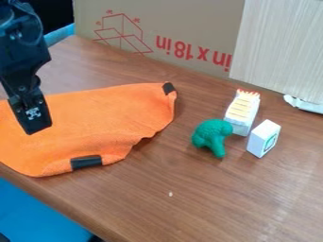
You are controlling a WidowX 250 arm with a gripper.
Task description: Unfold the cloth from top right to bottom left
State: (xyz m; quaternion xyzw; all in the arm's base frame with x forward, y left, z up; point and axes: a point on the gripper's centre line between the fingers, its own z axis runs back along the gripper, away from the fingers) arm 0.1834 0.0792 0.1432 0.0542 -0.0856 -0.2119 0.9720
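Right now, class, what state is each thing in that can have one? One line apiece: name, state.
Cloth, spread out, lower-right edge rumpled.
Gripper, over the cloth.
Green toy, off the cloth, uncovered.
White block, standing, uncovered.
Striped toy, uncovered.
Cardboard, upright.

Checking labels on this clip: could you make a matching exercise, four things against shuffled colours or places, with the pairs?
Things:
1. cloth
2. toy broccoli
3. cardboard
4. small block

Descriptions:
A. green all over
B. at the back, with red print
C. white, right of the toy broccoli
D. orange with black patches

Pairs: 1-D, 2-A, 3-B, 4-C
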